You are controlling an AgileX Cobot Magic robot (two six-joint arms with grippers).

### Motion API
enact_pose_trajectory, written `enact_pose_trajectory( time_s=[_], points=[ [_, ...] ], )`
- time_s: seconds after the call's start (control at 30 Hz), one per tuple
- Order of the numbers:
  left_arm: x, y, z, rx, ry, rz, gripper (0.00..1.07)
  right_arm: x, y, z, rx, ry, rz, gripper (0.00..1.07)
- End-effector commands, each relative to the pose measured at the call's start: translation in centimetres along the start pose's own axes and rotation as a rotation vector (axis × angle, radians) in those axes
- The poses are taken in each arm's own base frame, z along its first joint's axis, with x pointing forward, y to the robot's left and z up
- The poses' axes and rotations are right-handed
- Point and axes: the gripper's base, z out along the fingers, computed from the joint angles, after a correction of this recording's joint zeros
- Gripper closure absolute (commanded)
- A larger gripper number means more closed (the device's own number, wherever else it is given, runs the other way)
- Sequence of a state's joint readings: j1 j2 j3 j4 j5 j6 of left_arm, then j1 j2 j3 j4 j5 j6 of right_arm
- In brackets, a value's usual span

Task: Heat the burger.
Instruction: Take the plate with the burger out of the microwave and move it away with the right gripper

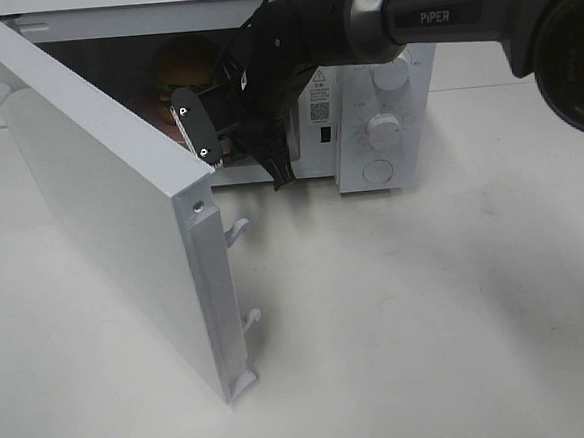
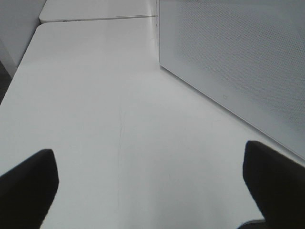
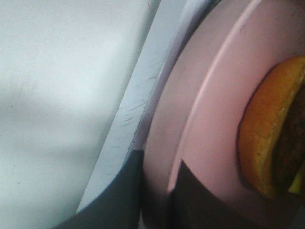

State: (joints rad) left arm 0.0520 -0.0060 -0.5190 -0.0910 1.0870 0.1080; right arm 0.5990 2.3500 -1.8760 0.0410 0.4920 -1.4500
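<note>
The burger (image 1: pixel 186 62) sits inside the open white microwave (image 1: pixel 384 102), its golden-brown bun showing past the door edge. In the right wrist view the burger (image 3: pixel 267 143) rests on a round pink plate (image 3: pixel 209 114) at the cavity's front sill. My right gripper (image 3: pixel 159 167) reaches into the oven's mouth and is shut on the plate's rim, one dark finger (image 3: pixel 121 195) on each side. In the high view the right gripper (image 1: pixel 211 139) is at the opening. My left gripper (image 2: pixel 150 191) hovers open over bare table with nothing between its fingers.
The microwave door (image 1: pixel 100 192) swings wide toward the front left, its latch hooks (image 1: pixel 238 228) sticking out. The control knobs (image 1: pixel 384 129) are on the oven's right panel. A perforated white panel (image 2: pixel 238 57) stands close beside the left gripper.
</note>
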Motion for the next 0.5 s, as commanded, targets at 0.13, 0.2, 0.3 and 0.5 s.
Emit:
enact_pose_trajectory(
  time_s=[0.13, 0.2, 0.3, 0.5],
  points=[
    [0.0, 0.0, -0.2, 0.002, -0.025, -0.004, 0.09, -0.3, 1.0, -0.9, -0.043, -0.007, -0.016, 1.07],
    [0.0, 0.0, -0.2, 0.002, -0.025, -0.004, 0.09, -0.3, 1.5, -1.2, -0.057, -0.006, -0.048, 1.07],
    [0.0, 0.0, -0.2, 0.002, -0.025, -0.004, 0.09, -0.3, 1.8, -1.2, -0.071, -0.005, -0.061, 1.07],
    [0.0, 0.0, -0.2, 0.002, -0.025, -0.004, 0.09, -0.8, 2.2, -1.7, -0.072, -0.012, -0.125, 1.07]
  ],
)
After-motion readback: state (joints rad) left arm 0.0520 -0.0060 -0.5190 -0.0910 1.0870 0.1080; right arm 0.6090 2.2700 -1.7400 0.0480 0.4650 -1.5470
